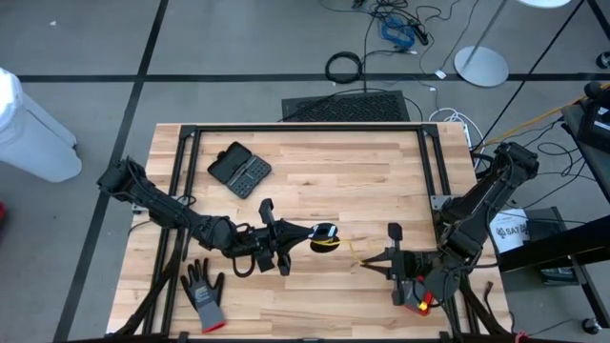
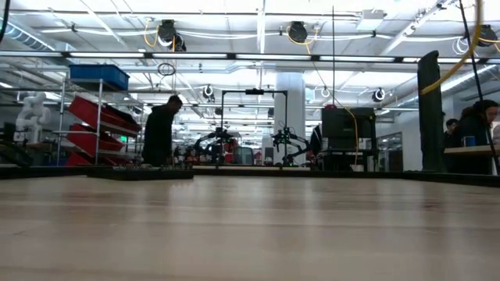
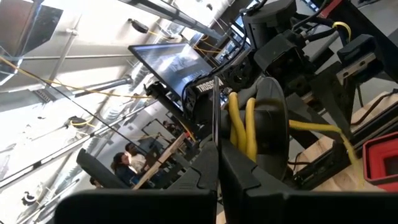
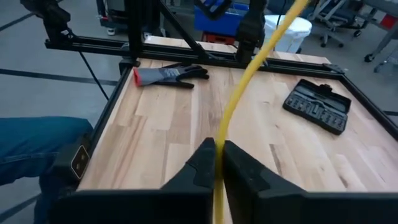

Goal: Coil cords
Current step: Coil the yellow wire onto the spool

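The yellow cord (image 1: 329,244) is a small coil with a black round part (image 1: 325,232), held high above the table's near middle. One strand (image 1: 355,252) runs from the coil to the right. My left gripper (image 1: 303,238) is shut at the coil's left side. In the left wrist view the loops (image 3: 241,124) and the black part (image 3: 271,118) stand just beyond its fingers (image 3: 217,163). My right gripper (image 1: 368,262) is shut on the strand, right of the coil. The low view shows neither gripper. My left gripper holds the coil at its left side, next to the yellow loops (image 3: 236,134), coming level from the table's left. Its shut fingers hide the place of contact. The coil stands beyond the fingertips with the black round part against it. My right gripper pinches one strand of the yellow cord (image 4: 219,155) between its two fingers, coming level from the table's right. The fingers lie along the strand, which runs on from the fingertips in a curve (image 4: 249,68) toward the coil.
A grey glove with a red cuff (image 1: 204,291) lies at the near left. A black case (image 1: 239,170) lies at the far left. A black metal frame (image 1: 305,127) borders the table. A thick black cable ring (image 1: 344,67) and other wires lie on the floor beyond.
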Controlling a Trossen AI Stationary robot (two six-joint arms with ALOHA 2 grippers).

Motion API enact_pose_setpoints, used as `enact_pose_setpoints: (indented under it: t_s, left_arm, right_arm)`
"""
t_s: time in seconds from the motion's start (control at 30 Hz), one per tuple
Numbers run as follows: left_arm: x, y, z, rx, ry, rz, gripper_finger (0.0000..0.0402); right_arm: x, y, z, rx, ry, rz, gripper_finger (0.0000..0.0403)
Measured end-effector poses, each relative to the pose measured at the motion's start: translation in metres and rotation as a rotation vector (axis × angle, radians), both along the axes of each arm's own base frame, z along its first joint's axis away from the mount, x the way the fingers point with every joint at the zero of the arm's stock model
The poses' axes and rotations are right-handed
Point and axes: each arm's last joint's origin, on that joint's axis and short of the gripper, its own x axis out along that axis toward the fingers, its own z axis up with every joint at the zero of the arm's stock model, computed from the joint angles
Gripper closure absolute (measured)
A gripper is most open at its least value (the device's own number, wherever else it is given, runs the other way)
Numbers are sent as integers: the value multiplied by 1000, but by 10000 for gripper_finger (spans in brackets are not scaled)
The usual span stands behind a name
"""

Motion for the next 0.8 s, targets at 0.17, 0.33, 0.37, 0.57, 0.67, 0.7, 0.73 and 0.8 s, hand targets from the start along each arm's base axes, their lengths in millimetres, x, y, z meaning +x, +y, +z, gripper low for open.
enact_pose_setpoints:
  t_s: [0.17,0.33,0.37,0.57,0.67,0.7,0.73,0.8]
  left_arm:
    - [0,0,0,0,0,0,400]
    - [0,0,0,-2,0,-1,400]
    - [0,0,0,-2,-1,-7,400]
    - [0,-2,1,-20,-17,-89,400]
    - [0,-3,1,-40,-25,-108,400]
    - [0,-3,1,-43,-27,-113,400]
    - [0,-3,2,-46,-29,-119,400]
    - [-1,-3,3,-60,-40,-133,400]
  right_arm:
    - [0,-2,1,-34,-19,-41,399]
    - [2,-4,1,-51,-24,-56,400]
    - [3,-5,1,-55,-28,-69,401]
    - [11,-15,2,-80,-54,-174,402]
    - [16,-22,2,-88,-60,-223,402]
    - [18,-24,2,-89,-59,-234,402]
    - [20,-26,1,-92,-57,-245,402]
    - [25,-28,-2,-106,-51,-273,402]
